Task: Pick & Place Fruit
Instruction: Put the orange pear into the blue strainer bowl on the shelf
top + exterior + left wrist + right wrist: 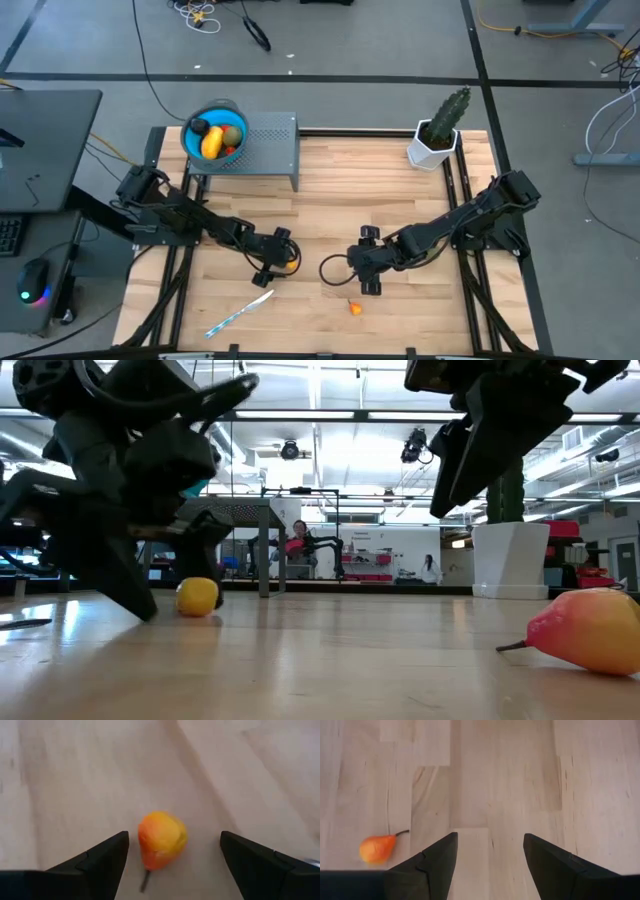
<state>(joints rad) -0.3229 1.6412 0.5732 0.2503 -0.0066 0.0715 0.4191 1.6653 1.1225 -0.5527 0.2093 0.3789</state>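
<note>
On the wooden table [400,180], in front of the blue bowl [196,130] already holding fruit, the left gripper [172,852] stands wide around an orange-yellow toy fruit [161,839] and should close centred, while the right gripper [490,851], jaws apart and empty, waits near a small pear [376,848].

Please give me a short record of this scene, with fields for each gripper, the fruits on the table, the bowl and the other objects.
left gripper: open, a yellow-orange fruit between its fingers, not gripped
right gripper: open, holds nothing, above bare table
loose fruit: small orange pear lying near the front edge
bowl: blue bowl on a grey stand, already holds several fruits
other objects: cactus in white pot, white-and-blue knife
</note>
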